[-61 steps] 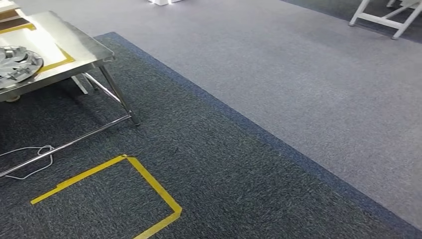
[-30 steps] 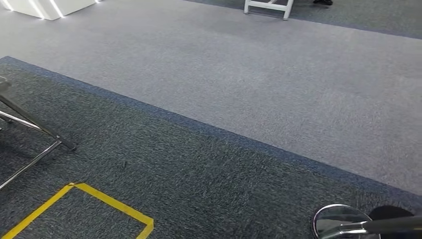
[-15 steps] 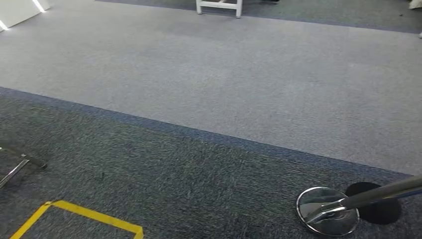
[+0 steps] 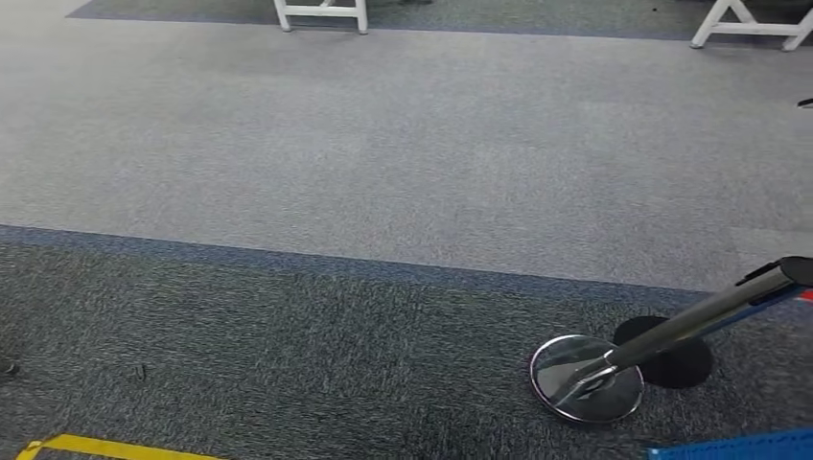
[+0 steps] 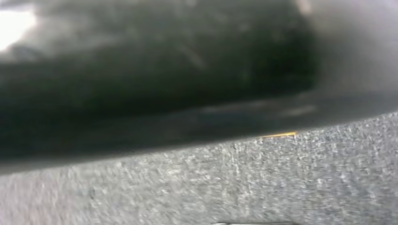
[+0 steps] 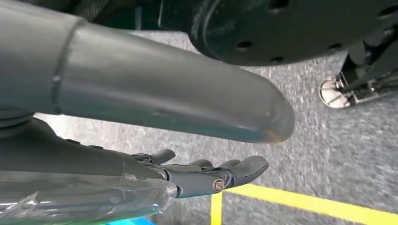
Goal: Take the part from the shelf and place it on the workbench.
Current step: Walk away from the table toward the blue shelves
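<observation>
My right hand (image 6: 117, 164) hangs above dark carpet in the right wrist view. Its thick grey thumb (image 6: 164, 93) and dark fingers (image 6: 234, 169) are stretched out and apart, with nothing between them. In the left wrist view my left hand (image 5: 155, 75) is a dark blurred mass over the carpet, and its fingers cannot be made out. The head view looks down at bare floor.
A chrome stanchion base (image 4: 587, 379) with a leaning pole (image 4: 709, 311) stands on the dark carpet at the lower right, beside a blue edge (image 4: 738, 446). Yellow floor tape (image 4: 96, 447) lies at the lower left. White table legs (image 4: 321, 14) stand far back on the light grey carpet.
The whole view has swung to the right: the steel workbench with the round metal part has slid out to the left, and the stanchion has come in at the lower right.
</observation>
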Available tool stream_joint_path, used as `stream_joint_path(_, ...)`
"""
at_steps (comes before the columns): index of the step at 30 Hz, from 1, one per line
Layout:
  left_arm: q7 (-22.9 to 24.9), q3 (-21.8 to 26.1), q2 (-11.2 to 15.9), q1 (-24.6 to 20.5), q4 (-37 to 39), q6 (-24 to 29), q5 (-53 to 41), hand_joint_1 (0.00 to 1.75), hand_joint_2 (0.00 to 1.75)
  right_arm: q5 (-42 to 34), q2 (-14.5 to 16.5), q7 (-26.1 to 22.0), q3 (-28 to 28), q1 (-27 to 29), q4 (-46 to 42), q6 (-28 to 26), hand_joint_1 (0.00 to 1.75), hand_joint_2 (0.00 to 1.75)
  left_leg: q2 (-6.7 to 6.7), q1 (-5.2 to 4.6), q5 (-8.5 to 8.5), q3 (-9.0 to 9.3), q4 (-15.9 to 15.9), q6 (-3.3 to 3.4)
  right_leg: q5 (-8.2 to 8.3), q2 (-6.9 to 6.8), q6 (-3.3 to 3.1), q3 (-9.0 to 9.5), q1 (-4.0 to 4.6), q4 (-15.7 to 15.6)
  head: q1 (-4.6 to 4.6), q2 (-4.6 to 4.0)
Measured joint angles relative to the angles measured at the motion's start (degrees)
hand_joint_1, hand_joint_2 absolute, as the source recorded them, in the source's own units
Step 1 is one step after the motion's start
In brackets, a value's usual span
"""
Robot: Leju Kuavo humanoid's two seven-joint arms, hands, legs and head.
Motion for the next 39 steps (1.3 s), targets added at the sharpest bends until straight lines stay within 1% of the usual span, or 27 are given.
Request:
stream_joint_path(2,0.0,0.1,0.0,-0.1,0.0,-0.1,0.0,0.00,0.00,0.2,0.0,0.0,0.2,0.3,-0.4,0.3,0.00,0.00,0.96,0.03,-0.19,0.36,-1.1,0.06,0.15,1.06,0.73,-0.69,-0.24,0.0,-0.09,0.00)
stream_joint_path(3,0.0,0.1,-0.1,-0.1,0.0,-0.1,0.0,0.00,0.00,0.3,0.0,0.0,0.2,0.5,-0.5,0.3,0.00,0.00,1.69,0.08,-0.02,0.55,-1.5,0.25,-0.16,0.38,1.02,-1.09,-0.20,0.4,-0.08,0.00)
stream_joint_path(4,0.0,0.1,-0.1,-0.1,0.0,-0.1,0.0,0.00,0.00,0.4,0.0,0.0,0.2,0.5,-0.6,0.4,0.00,0.00,2.55,0.17,0.14,0.74,-1.9,0.47,-1.12,-1.02,1.25,-1.87,-0.10,1.7,0.02,0.00)
stream_joint_path(6,-0.1,0.2,-0.1,0.1,0.0,-0.2,0.0,0.00,0.00,0.4,0.0,0.0,0.4,0.4,-0.9,0.4,0.00,0.00,4.50,0.14,0.20,0.96,-2.3,0.76,-4.74,-4.66,1.65,-4.94,0.06,7.9,0.17,0.00)
stream_joint_path(8,-0.1,0.3,-0.1,0.2,0.0,-0.3,0.0,0.00,0.00,0.5,0.0,0.0,0.4,0.4,-1.0,0.4,0.00,0.00,6.43,0.02,0.05,0.98,-2.2,0.83,-7.66,-6.14,2.10,-8.47,-0.07,14.7,0.23,0.00)
stream_joint_path(9,-0.1,0.4,-0.1,0.2,0.0,-0.4,0.0,0.00,0.00,0.6,0.0,0.0,0.4,0.5,-1.1,0.5,0.00,0.00,7.28,0.01,-0.05,1.02,-2.2,0.82,-7.60,-6.39,2.26,-9.05,-0.16,15.9,0.24,0.00)
stream_joint_path(10,-0.1,0.5,-0.1,0.2,0.0,-0.5,0.0,0.00,0.00,0.7,0.0,0.0,0.4,0.6,-1.1,0.6,0.00,0.00,8.05,0.01,-0.17,1.10,-2.2,0.74,-6.51,-6.63,2.38,-8.54,-0.26,15.0,0.27,0.00)
stream_joint_path(11,-0.1,0.7,-0.2,0.1,0.0,-0.6,0.1,0.00,0.00,0.8,0.0,0.0,0.4,0.6,-1.1,0.7,0.00,0.00,8.72,0.02,-0.32,1.27,-2.2,0.61,-4.66,-7.08,2.43,-6.85,-0.34,11.9,0.26,0.00)
stream_joint_path(13,-0.1,1.0,-0.2,0.0,0.0,-0.8,0.1,0.00,0.00,1.0,0.0,-0.1,0.4,0.6,-1.3,0.9,0.00,0.00,9.86,-0.14,-0.76,1.82,-2.1,0.11,-1.28,-9.16,2.24,-2.33,-0.38,3.9,0.24,0.00)
stream_joint_path(15,-0.1,1.2,-0.2,0.0,0.0,-0.9,0.1,0.00,0.00,1.1,0.0,-0.1,0.4,0.6,-1.5,1.2,0.00,0.00,10.72,-0.38,-1.19,2.27,-1.9,-0.51,-0.20,-10.27,1.59,-0.18,-0.25,-0.1,-0.02,0.00)
stream_joint_path(17,-0.1,1.3,-0.3,-0.1,0.0,-0.9,0.1,0.00,0.00,1.2,0.0,0.0,0.5,0.8,-1.7,1.3,0.00,0.00,11.41,-0.33,-1.44,2.54,-1.9,-1.09,-0.17,-9.33,0.83,-0.28,-0.11,-0.2,-0.21,0.00)
stream_joint_path(19,-0.1,1.4,-0.3,-0.1,0.0,-0.9,0.0,0.00,0.00,1.2,0.0,0.0,0.5,1.0,-1.8,1.4,0.00,0.00,10.03,-0.08,-2.78,2.31,-0.6,-1.77,0.06,-8.38,0.16,-0.02,-0.23,-0.4,-0.32,0.00)
stream_joint_path(20,-0.1,1.5,-0.3,-0.1,0.0,-0.9,0.0,0.00,0.00,1.2,0.0,0.0,0.5,1.1,-1.9,1.4,0.00,0.00,8.76,0.02,-4.37,1.45,1.7,-2.04,0.22,-7.88,-0.12,0.18,-0.33,-0.5,-0.41,0.00)
stream_joint_path(22,-0.1,1.7,-0.3,0.1,0.0,-0.9,0.0,0.00,0.00,1.2,0.0,0.1,0.5,1.1,-2.0,1.4,0.00,0.00,6.69,0.12,-8.32,-1.79,9.1,-2.21,0.35,-6.72,-0.42,0.24,-0.31,-0.5,-0.56,0.00)
stream_joint_path(23,-0.1,1.7,-0.3,0.1,0.0,-0.9,0.0,0.00,0.00,1.2,0.0,0.1,0.5,1.1,-2.1,1.5,0.00,0.00,6.43,0.13,-9.56,-3.52,12.7,-2.19,0.35,-6.01,-0.46,0.25,-0.23,-0.5,-0.55,0.00)
stream_joint_path(24,-0.1,1.8,-0.4,0.2,0.0,-0.9,-0.1,0.00,0.00,1.2,0.0,0.2,0.5,1.1,-2.2,1.5,0.00,0.00,6.35,0.13,-9.68,-4.65,14.7,-2.12,0.35,-5.26,-0.49,0.30,-0.15,-0.4,-0.56,0.00)
stream_joint_path(25,-0.1,1.9,-0.4,0.3,0.0,-0.9,-0.1,0.00,0.00,1.2,0.0,0.3,0.5,1.1,-2.2,1.6,0.00,0.00,6.28,0.13,-8.57,-4.88,14.5,-1.98,0.34,-4.45,-0.50,0.39,-0.09,-0.4,-0.55,0.00)
stream_joint_path(26,-0.1,2.0,-0.4,0.3,0.0,-0.9,-0.1,0.00,0.00,1.2,0.0,0.4,0.5,1.2,-2.3,1.6,0.00,0.00,6.00,0.13,-6.43,-4.12,12.3,-1.78,0.33,-3.62,-0.50,0.52,-0.04,-0.4,-0.55,0.00)
stream_joint_path(27,-0.1,2.0,-0.4,0.3,0.0,-0.9,-0.2,0.00,0.00,1.2,0.0,0.4,0.5,1.2,-2.3,1.6,0.00,0.00,5.15,0.13,-3.86,-2.75,8.6,-1.54,0.32,-2.83,-0.49,0.62,-0.03,-0.4,-0.55,0.00)
stream_joint_path(28,-0.1,2.1,-0.4,0.3,0.0,-0.9,-0.2,0.00,0.00,1.2,0.0,0.5,0.5,1.2,-2.4,1.7,0.00,0.00,3.52,0.18,-1.90,-1.36,5.0,-1.25,0.29,-2.11,-0.40,0.52,0.03,-0.3,-0.54,0.00)
stream_joint_path(30,-0.2,2.2,-0.5,0.3,0.0,-0.9,-0.3,0.00,0.00,1.2,0.0,0.7,0.6,1.2,-2.6,1.7,0.00,0.00,0.88,0.28,-0.46,0.37,0.2,-0.83,0.33,-0.81,0.08,0.06,-0.02,-0.1,-0.50,0.00)
stream_joint_path(31,-0.2,2.3,-0.5,0.3,0.0,-0.9,-0.3,0.00,0.00,1.2,0.0,0.8,0.7,1.3,-2.7,1.8,0.00,0.00,0.42,0.26,-0.67,0.55,-0.5,-0.66,0.44,-0.18,0.46,-0.43,-0.11,-0.1,-0.51,0.00)
stream_joint_path(33,-0.2,2.3,-0.6,0.2,-0.1,-0.9,-0.3,0.00,0.00,1.1,0.0,1.0,0.8,1.6,-2.9,1.8,0.00,0.00,1.67,0.26,-0.50,0.68,-1.2,-0.21,0.56,0.63,1.22,-1.12,-0.34,0.0,-0.49,0.00)
stream_joint_path(35,-0.3,2.4,-0.7,0.2,-0.1,-0.9,-0.4,0.00,0.00,1.0,0.0,1.1,0.9,1.8,-3.0,1.9,0.00,0.00,3.24,0.36,-0.15,0.82,-1.8,0.43,-1.28,-1.55,1.65,-2.55,-0.21,2.5,-0.16,0.00)
stream_joint_path(37,-0.3,2.5,-0.8,0.3,-0.2,-0.9,-0.4,0.00,0.00,0.9,0.0,1.1,1.0,1.7,-3.2,1.9,0.00,0.00,5.06,0.24,-0.06,0.80,-2.0,0.77,-5.35,-4.97,1.94,-5.86,-0.10,9.4,0.15,0.00)
stream_joint_path(38,-0.3,2.5,-0.8,0.4,-0.2,-0.9,-0.4,0.00,0.00,0.9,0.0,1.1,1.0,1.7,-3.2,1.9,0.00,0.00,6.06,0.16,-0.08,0.75,-2.0,0.83,-7.12,-5.84,2.11,-7.65,-0.13,13.2,0.19,0.00)
stream_joint_path(39,-0.3,2.5,-0.8,0.5,-0.2,-0.9,-0.4,0.00,0.00,0.9,0.0,1.2,1.0,1.7,-3.3,1.9,0.00,0.00,7.01,0.11,-0.12,0.74,-2.0,0.84,-7.91,-6.25,2.26,-8.76,-0.18,15.8,0.17,0.00)
